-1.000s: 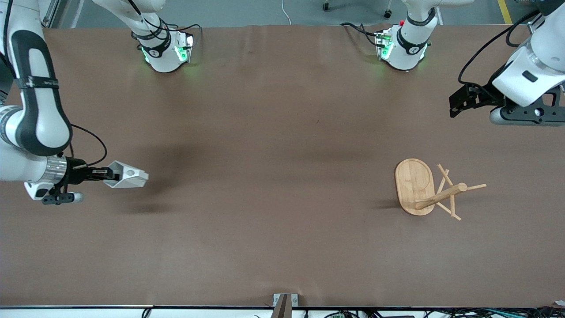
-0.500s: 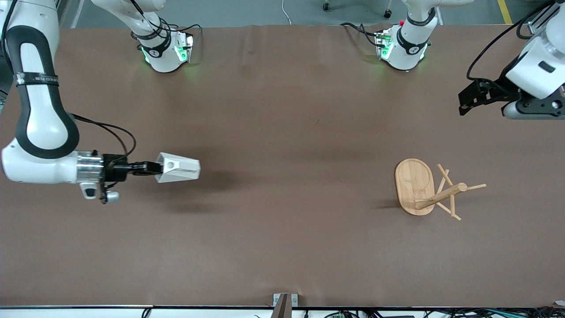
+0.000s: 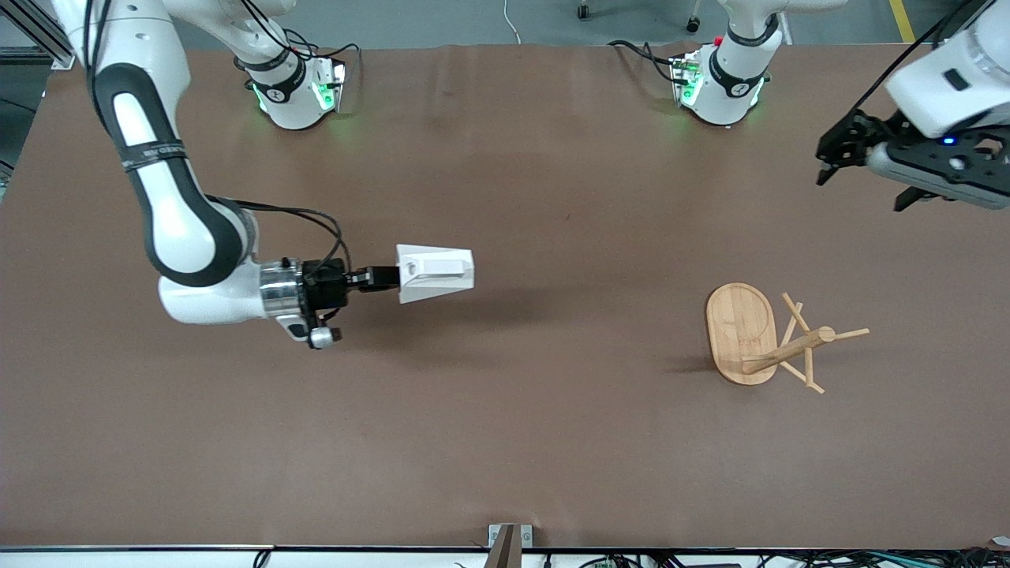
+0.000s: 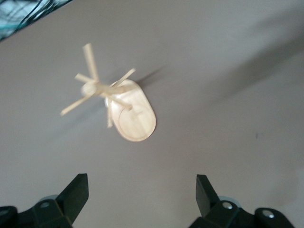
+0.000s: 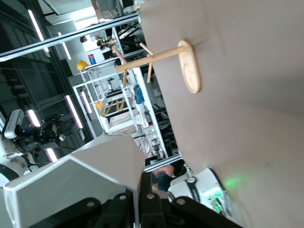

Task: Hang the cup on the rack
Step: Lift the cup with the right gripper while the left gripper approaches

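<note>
The right gripper [image 3: 384,278] is pinching the cup [image 3: 435,273] sideways in the air over mid-bench, so its handle can meet a peg. The rack [image 3: 769,337] is standing toward the left arm's edge. The left gripper [image 4: 141,194] is waiting wide open and empty above the rack.

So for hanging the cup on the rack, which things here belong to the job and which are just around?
In the job:
- white faceted cup, held in the right gripper above the table
- bamboo mug rack, standing toward the left arm's end

Just around:
- left gripper, open, waiting above the rack
- brown table
</note>
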`<state>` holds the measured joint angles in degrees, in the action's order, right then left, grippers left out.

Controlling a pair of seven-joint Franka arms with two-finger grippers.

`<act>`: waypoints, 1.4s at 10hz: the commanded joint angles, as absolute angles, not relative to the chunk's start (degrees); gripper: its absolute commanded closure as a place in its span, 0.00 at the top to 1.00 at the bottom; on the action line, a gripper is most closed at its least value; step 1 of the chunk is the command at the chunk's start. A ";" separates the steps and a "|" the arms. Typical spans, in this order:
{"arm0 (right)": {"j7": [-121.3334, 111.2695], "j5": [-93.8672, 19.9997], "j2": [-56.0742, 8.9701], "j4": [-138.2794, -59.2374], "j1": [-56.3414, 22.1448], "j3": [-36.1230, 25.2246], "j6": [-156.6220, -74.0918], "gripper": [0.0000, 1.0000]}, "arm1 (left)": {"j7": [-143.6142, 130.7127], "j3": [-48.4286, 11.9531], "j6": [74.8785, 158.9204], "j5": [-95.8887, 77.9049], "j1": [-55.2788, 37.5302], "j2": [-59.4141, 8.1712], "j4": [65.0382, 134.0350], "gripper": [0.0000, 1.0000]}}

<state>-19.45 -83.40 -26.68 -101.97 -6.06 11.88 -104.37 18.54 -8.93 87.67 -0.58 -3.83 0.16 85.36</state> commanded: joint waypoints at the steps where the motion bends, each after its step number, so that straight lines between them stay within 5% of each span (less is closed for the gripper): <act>1: -19.95 -87.53 -25.67 -104.58 -8.09 15.09 -108.00 0.00 | 26.69 -12.03 88.33 -3.59 -3.87 -1.14 86.83 1.00; 4: -19.78 -88.42 -25.58 -104.94 -7.82 23.28 -118.98 0.00 | 35.91 -18.18 87.89 -7.70 -3.87 -3.24 87.28 1.00; 9: -19.78 -88.85 -23.04 -108.80 -7.65 25.49 -119.01 0.00 | 38.41 -24.77 88.59 -16.52 -3.87 -12.55 87.01 0.99; 14: -20.04 -90.09 -22.41 -108.98 -7.91 25.58 -119.18 0.00 | 36.04 -31.28 98.00 -17.14 -4.22 -18.80 87.36 1.00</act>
<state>-19.41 -87.95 -24.55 -106.47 -8.80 24.67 -119.05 36.36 -29.75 97.01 -16.84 -4.47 -17.60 86.41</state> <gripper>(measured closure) 0.956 0.000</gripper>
